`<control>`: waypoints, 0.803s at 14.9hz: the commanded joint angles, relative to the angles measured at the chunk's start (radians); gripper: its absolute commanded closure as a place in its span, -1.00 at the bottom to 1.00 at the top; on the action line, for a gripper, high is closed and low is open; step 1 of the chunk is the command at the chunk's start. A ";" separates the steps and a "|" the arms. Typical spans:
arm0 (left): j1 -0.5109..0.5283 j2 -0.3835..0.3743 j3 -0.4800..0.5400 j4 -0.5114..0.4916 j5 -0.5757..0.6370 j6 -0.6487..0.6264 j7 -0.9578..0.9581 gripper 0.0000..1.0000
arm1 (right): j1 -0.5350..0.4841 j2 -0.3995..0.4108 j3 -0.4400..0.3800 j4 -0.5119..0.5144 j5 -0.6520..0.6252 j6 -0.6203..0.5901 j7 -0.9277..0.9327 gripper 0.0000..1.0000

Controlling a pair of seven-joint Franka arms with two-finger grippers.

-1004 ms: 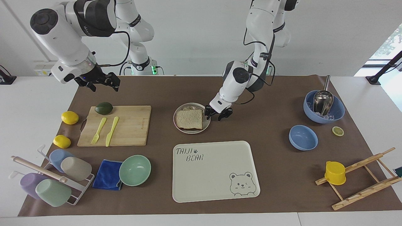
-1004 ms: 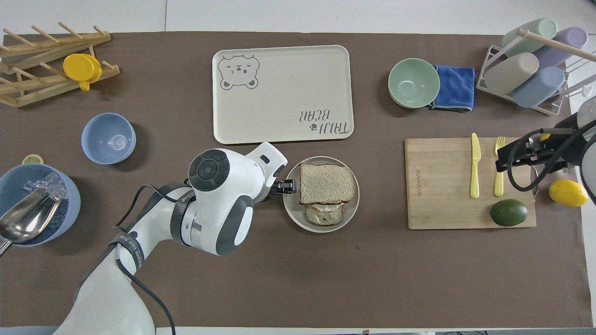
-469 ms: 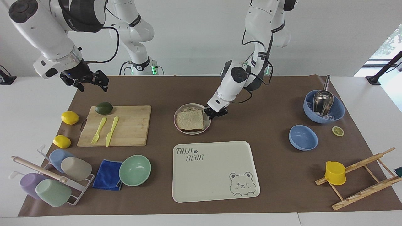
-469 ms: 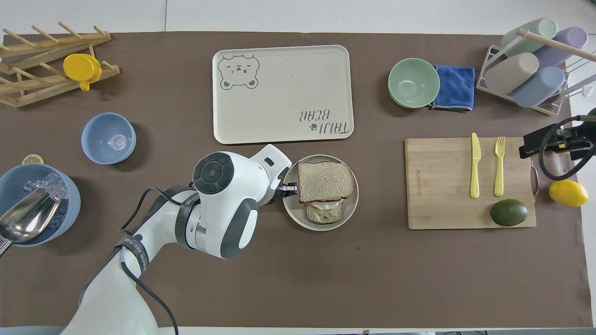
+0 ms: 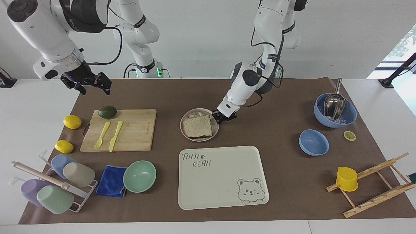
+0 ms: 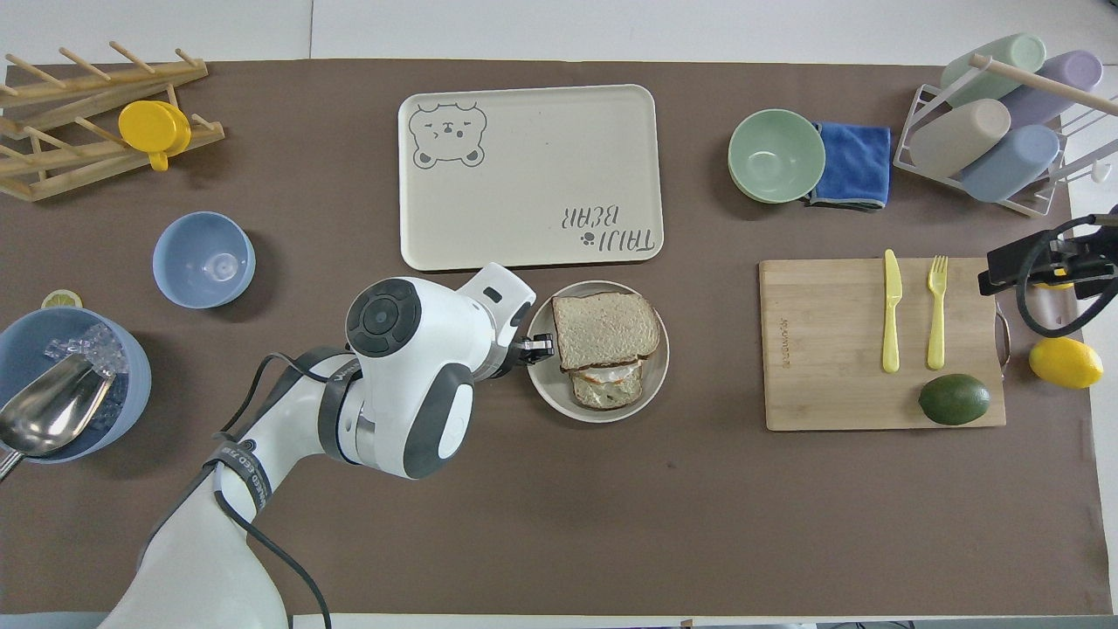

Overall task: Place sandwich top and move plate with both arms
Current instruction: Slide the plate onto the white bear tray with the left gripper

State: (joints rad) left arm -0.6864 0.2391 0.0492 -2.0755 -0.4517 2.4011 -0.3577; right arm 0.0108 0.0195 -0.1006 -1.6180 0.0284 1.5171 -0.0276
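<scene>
Your sandwich top [image 5: 197, 126] already lies on the egg toast [image 6: 604, 390], set askew, on the plate [image 5: 215, 134], which sits just nearer the robots than the bear tray [image 5: 227, 195]. The step in hand is the plate move. Your left gripper [image 5: 219, 118] is clenched on the plate's rim at the left arm's end. Your right gripper [image 5: 92, 85] waits released, above the table by the cutting board [image 5: 139, 130]. Next I judge it can stay there while your left gripper moves the plate toward the bear tray.
</scene>
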 commanded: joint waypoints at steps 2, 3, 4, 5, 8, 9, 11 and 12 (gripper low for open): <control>0.122 -0.049 0.005 0.127 -0.016 -0.193 -0.006 1.00 | -0.003 -0.012 -0.010 -0.010 0.004 0.009 -0.009 -1.00; 0.148 -0.037 0.005 0.171 -0.022 -0.223 -0.009 1.00 | -0.003 -0.012 -0.010 -0.011 0.004 0.011 -0.009 -1.00; 0.172 -0.017 0.005 0.211 -0.047 -0.229 -0.012 1.00 | -0.002 -0.007 -0.011 -0.003 0.002 0.012 -0.011 -1.00; 0.186 0.002 0.008 0.244 -0.062 -0.224 -0.012 1.00 | -0.002 -0.010 -0.011 0.000 0.001 0.012 -0.011 -1.00; 0.280 0.104 0.009 0.410 -0.090 -0.243 -0.017 1.00 | -0.003 -0.013 -0.011 -0.006 0.001 0.012 -0.011 -1.00; 0.286 0.180 0.011 0.511 -0.099 -0.269 -0.029 1.00 | -0.008 -0.016 -0.011 -0.011 0.002 0.011 -0.011 -1.00; 0.300 0.308 0.017 0.647 -0.105 -0.280 -0.047 1.00 | -0.012 -0.016 -0.010 -0.013 0.002 0.011 -0.009 -1.00; 0.310 0.354 0.023 0.693 -0.104 -0.278 -0.067 1.00 | -0.014 -0.016 -0.011 -0.013 0.004 0.009 -0.009 -1.00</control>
State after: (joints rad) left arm -0.3902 0.4275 0.0670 -1.5811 -0.5347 2.1616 -0.3792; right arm 0.0056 0.0187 -0.1097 -1.6148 0.0284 1.5171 -0.0276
